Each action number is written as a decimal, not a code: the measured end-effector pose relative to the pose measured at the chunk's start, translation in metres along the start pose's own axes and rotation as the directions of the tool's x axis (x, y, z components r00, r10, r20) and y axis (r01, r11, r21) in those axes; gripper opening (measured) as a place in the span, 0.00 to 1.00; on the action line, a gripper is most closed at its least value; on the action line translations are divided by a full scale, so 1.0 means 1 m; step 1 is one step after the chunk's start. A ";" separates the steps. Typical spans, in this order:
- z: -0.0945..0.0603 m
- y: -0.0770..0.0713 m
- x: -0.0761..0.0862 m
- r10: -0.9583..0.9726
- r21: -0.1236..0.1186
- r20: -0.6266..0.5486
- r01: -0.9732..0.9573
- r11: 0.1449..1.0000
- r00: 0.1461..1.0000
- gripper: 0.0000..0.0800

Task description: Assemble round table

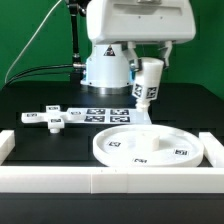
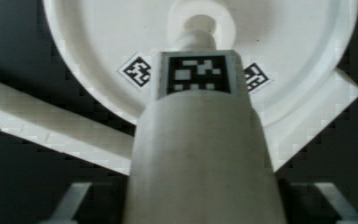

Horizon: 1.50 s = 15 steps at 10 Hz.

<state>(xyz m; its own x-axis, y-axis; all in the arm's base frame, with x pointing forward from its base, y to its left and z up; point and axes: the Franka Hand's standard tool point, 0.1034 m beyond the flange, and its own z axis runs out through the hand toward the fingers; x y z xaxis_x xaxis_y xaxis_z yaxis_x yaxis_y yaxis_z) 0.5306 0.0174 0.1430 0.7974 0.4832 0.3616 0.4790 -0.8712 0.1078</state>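
My gripper (image 1: pixel 152 67) is shut on the white cylinder leg (image 1: pixel 147 84) and holds it tilted in the air, behind the far edge of the large flat disc (image 1: pixel 150 147). The disc lies flat on the black table near the front, with tags on top. The cross-shaped piece (image 1: pixel 50 119) lies on the table at the exterior view's left. In the wrist view the leg (image 2: pixel 201 130) fills the middle and its tagged end points toward the disc (image 2: pixel 105 40). My gripper (image 2: pixel 199 208) has one finger (image 2: pixel 69 200) showing on each side of the leg.
The marker board (image 1: pixel 108 113) lies flat behind the disc, in front of the arm's base (image 1: pixel 105 70). A low white wall (image 1: pixel 100 180) runs along the front, with short walls at both ends. Cables hang behind the arm.
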 end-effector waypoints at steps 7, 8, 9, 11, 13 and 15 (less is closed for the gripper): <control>0.012 -0.025 0.006 0.123 0.010 -0.033 -0.123 0.992 0.992 0.51; 0.014 -0.022 0.004 0.123 0.009 -0.030 -0.123 0.992 0.992 0.51; 0.014 -0.022 0.003 0.128 0.009 -0.030 -0.128 0.992 0.991 0.51; 0.017 -0.024 0.001 0.136 0.017 -0.021 -0.136 0.991 0.990 0.51; 0.022 -0.031 0.009 0.129 0.037 -0.013 -0.129 0.991 0.991 0.51; 0.030 -0.029 0.005 0.139 0.043 -0.004 -0.139 0.989 0.990 0.51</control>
<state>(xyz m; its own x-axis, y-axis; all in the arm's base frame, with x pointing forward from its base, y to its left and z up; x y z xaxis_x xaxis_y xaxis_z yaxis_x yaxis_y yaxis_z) 0.5316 0.0479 0.1143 0.8548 0.3567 0.3771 0.3789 -0.9253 0.0164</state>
